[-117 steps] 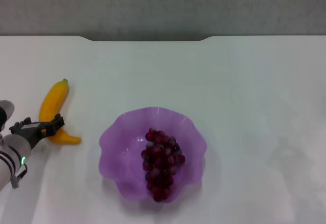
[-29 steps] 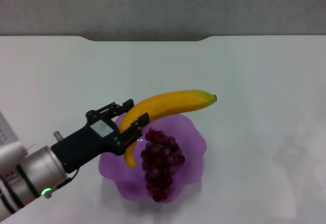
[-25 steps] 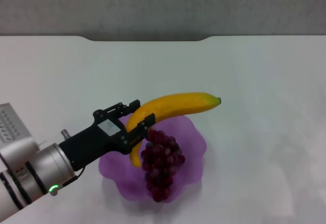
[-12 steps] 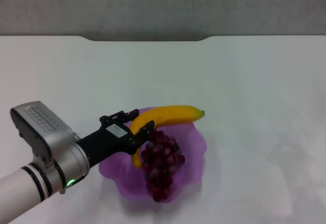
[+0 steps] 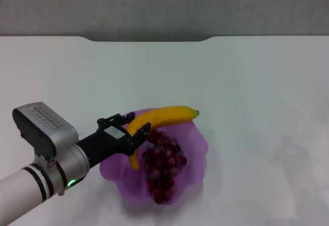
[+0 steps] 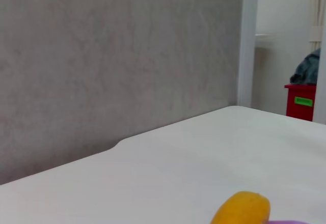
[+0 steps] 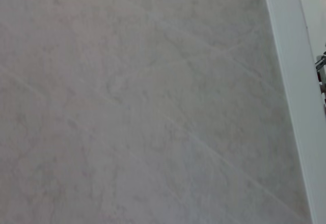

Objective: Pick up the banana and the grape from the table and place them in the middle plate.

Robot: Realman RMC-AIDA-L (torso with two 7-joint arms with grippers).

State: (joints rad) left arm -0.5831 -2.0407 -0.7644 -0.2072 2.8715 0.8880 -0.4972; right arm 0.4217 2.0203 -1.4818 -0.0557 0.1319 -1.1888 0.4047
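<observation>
The yellow banana (image 5: 164, 117) lies across the back of the purple scalloped plate (image 5: 198, 146), its green tip over the far rim. My left gripper (image 5: 134, 130) is shut on the banana's near end, over the plate's left side. The dark red grape bunch (image 5: 163, 164) lies in the plate beside the banana. In the left wrist view only the banana's end (image 6: 243, 210) and a sliver of the plate show above the white table (image 6: 168, 168). The right gripper is out of view.
The white table (image 5: 257, 92) has a notched far edge with a grey wall behind it. The right wrist view shows mostly the grey wall. A red box (image 6: 303, 101) stands far off beyond the table.
My left gripper has carried the banana from the table's left side over the plate. In the last second it has lowered it toward the plate and drawn it slightly left.
</observation>
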